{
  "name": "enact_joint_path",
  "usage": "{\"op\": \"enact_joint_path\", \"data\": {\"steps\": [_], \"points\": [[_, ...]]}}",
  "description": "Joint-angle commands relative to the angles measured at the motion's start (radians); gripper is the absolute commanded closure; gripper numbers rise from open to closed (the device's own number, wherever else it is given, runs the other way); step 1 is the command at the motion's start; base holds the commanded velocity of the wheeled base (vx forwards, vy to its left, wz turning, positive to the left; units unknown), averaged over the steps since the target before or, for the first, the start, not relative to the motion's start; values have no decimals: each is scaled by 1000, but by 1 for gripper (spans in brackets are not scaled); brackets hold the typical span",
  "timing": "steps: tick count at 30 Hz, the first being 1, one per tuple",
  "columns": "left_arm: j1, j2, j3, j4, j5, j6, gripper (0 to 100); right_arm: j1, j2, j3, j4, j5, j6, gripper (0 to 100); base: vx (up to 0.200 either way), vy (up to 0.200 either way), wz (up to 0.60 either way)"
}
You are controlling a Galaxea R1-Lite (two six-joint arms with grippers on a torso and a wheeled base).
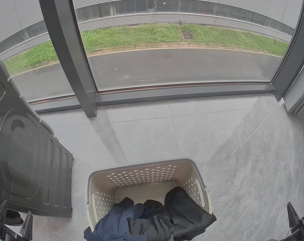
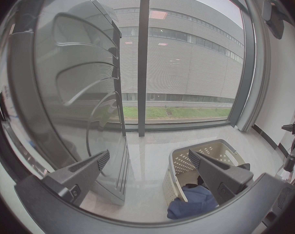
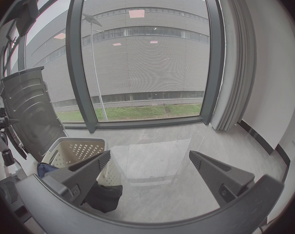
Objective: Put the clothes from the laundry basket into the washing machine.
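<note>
Claw L point(image 1: 16, 208), claw R point(image 1: 298, 198) agape; flanking basket point(image 1: 142, 176).

Left gripper point(image 2: 148, 154), jaws wide apart; washing machine point(image 2: 76, 91) past one, laundry basket point(image 2: 183, 161) with blue clothes point(image 2: 193, 202) past the other.

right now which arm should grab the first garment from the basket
Left, probably. The open left gripper looks onto the navy garment in the laundry basket and sits beside the washing machine; the right gripper is on the basket's far side from it.

Perforated plastic laundry basket point(image 1: 143, 178) holds matt cloth clothes point(image 1: 152, 218).
</note>
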Motion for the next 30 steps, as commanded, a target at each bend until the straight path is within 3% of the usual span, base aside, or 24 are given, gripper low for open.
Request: {"op": "enact_joint_path", "data": {"steps": [1, 30], "points": [[0, -10, 16, -1, 0, -2, 0, 0, -17, 18, 1, 0, 0, 0, -200, 0, 0], [0, -10, 16, -1, 1, -5, 0, -2, -17, 18, 1, 2, -3, 0, -200, 0, 0]]}}
